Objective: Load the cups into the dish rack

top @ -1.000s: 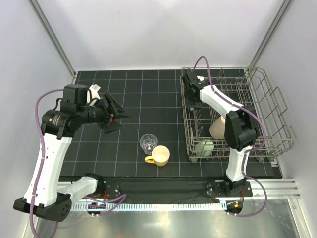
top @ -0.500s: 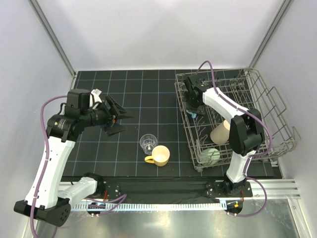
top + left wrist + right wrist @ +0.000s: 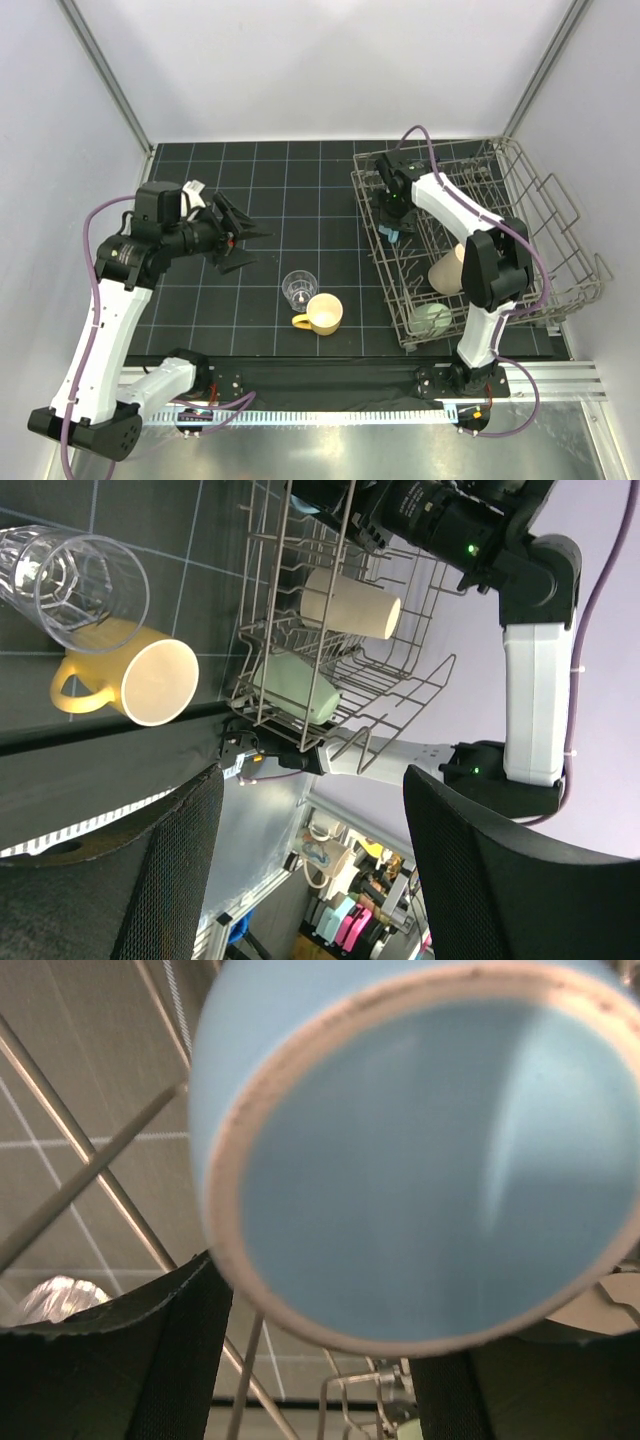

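My right gripper (image 3: 391, 214) reaches into the far left part of the grey wire dish rack (image 3: 560, 235) and is part open at the light blue cup (image 3: 391, 235). That cup (image 3: 420, 1140) fills the right wrist view, base toward the camera, between the black fingers (image 3: 110, 1360). The tan tumbler (image 3: 446, 271) and the pale green cup (image 3: 432, 318) lie in the rack's near part. The clear glass (image 3: 298, 288) and the yellow mug (image 3: 322, 313) stand on the mat left of the rack. My left gripper (image 3: 236, 240) is open and empty, above the mat, left of the glass.
The rack sits skewed on the black gridded mat (image 3: 260, 200), against the right wall. The left wrist view shows the glass (image 3: 70, 575), the mug (image 3: 135, 680), the rack (image 3: 400, 695), the tumbler (image 3: 350, 605) and the green cup (image 3: 300, 690). White walls close three sides.
The dish rack has swung: its far left corner moved left, its near end right, cups shifting with it. My right gripper moved slightly nearer with the blue cup. The left arm lowered slightly.
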